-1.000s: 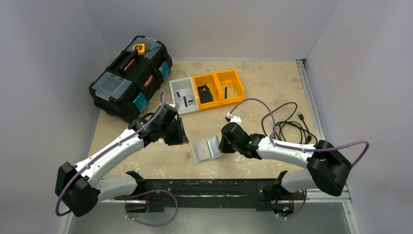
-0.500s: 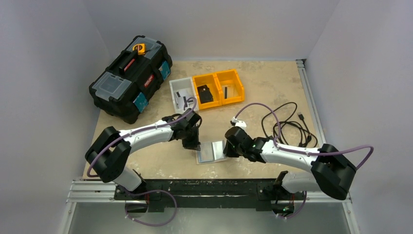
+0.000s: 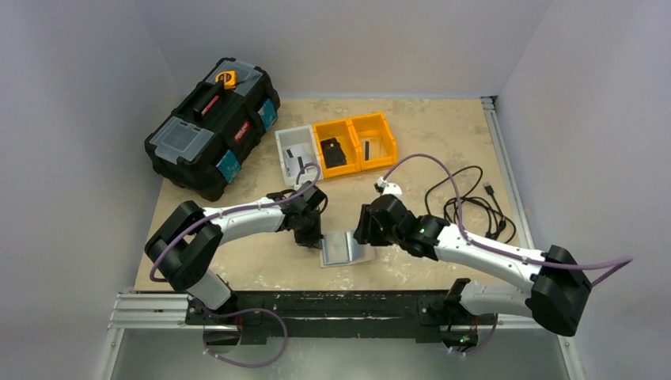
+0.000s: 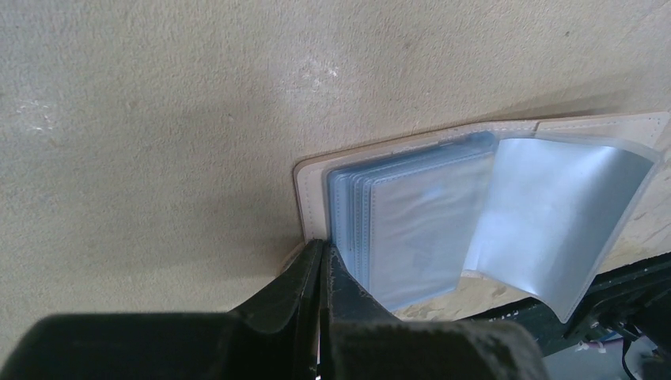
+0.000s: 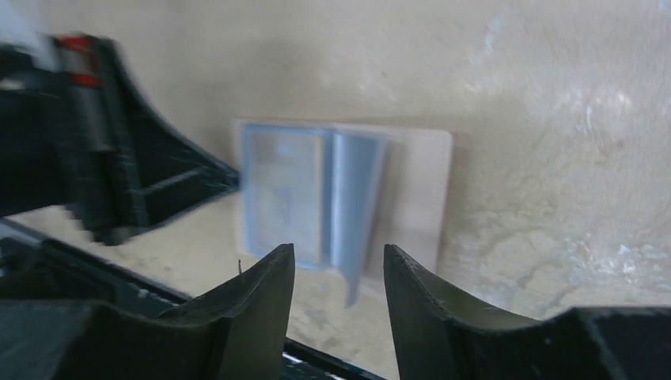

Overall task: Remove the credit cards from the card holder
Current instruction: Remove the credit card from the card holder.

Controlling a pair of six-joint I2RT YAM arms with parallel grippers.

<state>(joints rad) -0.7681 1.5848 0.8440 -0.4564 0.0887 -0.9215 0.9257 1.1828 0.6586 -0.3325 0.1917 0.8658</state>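
The beige card holder [image 3: 346,249] with clear blue plastic sleeves lies open on the surface [image 3: 427,134]. The left fingers [image 4: 305,277] are closed and touch its left edge. The right fingers [image 5: 269,289] are parted in the air above its right part. Yellow bins [image 3: 354,142] and a black toolbox [image 3: 212,125] stand behind it.

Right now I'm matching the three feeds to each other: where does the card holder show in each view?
Top external: card holder, low centre.
Left wrist: card holder right of centre, lying open.
Right wrist: card holder at centre, above the open right gripper.
Shared landmark: the left gripper, closed tips at the card holder's left edge in all three.
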